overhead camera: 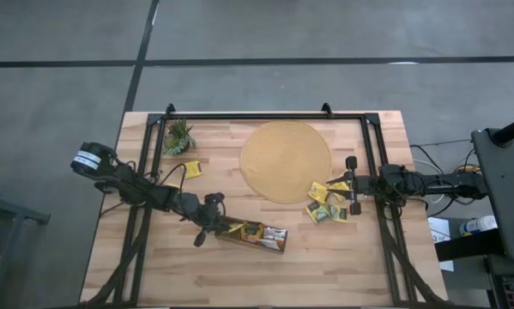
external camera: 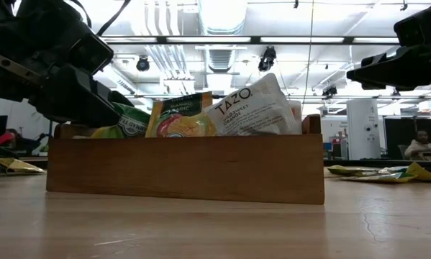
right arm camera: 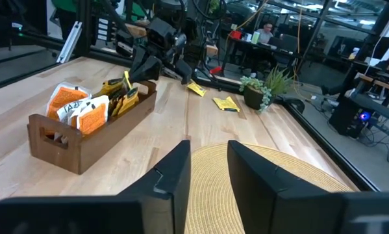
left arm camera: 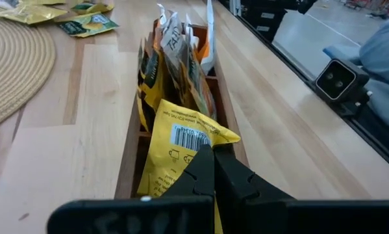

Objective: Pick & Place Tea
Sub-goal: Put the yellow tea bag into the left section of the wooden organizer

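Note:
A dark brown wooden tray (overhead camera: 269, 239) lies near the table's middle front, with several tea sachets (left arm camera: 175, 58) standing upright in it. My left gripper (left arm camera: 213, 162) is at the tray's left end, shut on a yellow sachet with a barcode (left arm camera: 178, 140). More yellow sachets (overhead camera: 327, 209) lie in a loose pile at the round woven mat's (overhead camera: 285, 160) right front edge. Two yellow sachets lie flat by the left arm. My right gripper (right arm camera: 207, 175) hovers open at the table's right, just beyond the pile, holding nothing. My left gripper pinches the yellow sachet by its upper edge (left arm camera: 200, 144) between its two shut fingers. The fingers come from the table's left, slanting a little downward, along the tray's length. The sachet stands tilted, its lower part inside the tray's left end compartment (left arm camera: 142, 140).
A small green spiky plant (overhead camera: 178, 136) stands at the far left corner. A black frame (overhead camera: 265, 115) rims the table's far and side edges. Bare wood lies in front of the tray and between the tray and the mat.

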Robot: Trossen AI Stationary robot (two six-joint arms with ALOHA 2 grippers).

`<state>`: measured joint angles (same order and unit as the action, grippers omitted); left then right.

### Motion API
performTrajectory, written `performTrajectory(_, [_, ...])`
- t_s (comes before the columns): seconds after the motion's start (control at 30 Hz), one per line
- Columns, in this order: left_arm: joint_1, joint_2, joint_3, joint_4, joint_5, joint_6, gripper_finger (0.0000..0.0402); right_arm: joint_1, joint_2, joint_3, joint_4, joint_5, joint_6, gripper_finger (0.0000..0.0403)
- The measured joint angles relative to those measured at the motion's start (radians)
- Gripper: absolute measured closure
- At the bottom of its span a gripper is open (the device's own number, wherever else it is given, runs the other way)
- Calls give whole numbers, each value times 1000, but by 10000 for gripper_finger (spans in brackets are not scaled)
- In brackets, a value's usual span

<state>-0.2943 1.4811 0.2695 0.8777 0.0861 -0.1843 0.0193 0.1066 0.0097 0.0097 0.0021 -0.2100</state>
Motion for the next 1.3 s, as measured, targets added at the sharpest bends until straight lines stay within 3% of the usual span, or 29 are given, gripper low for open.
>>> performTrajectory(0.17, [0, -2, -1, -4, 28, 14, 383, 0, 0, 0, 0, 0, 0, 300])
performTrajectory(0.37, [-2, -5, -2, -9, 26, 19, 285, 0, 0, 0, 0, 0, 0, 309])
performTrajectory(0.47, [-3, -29, -8, -27, -46, 17, 232, 0, 0, 0, 0, 0, 0, 314])
performTrajectory(0.6, [-25, -83, -14, -75, -236, -11, 191, 0, 0, 0, 0, 0, 0, 319])
performTrajectory(0.7, [-47, -133, -13, -140, -305, -33, 183, 0, 0, 0, 0, 0, 0, 322])
performTrajectory(1.13, [-126, -292, -11, -273, -383, -86, 181, 0, 0, 0, 0, 0, 0, 313])
performTrajectory(1.3, [-164, -335, 71, -402, -404, -96, 181, 0, 0, 0, 0, 0, 0, 314])
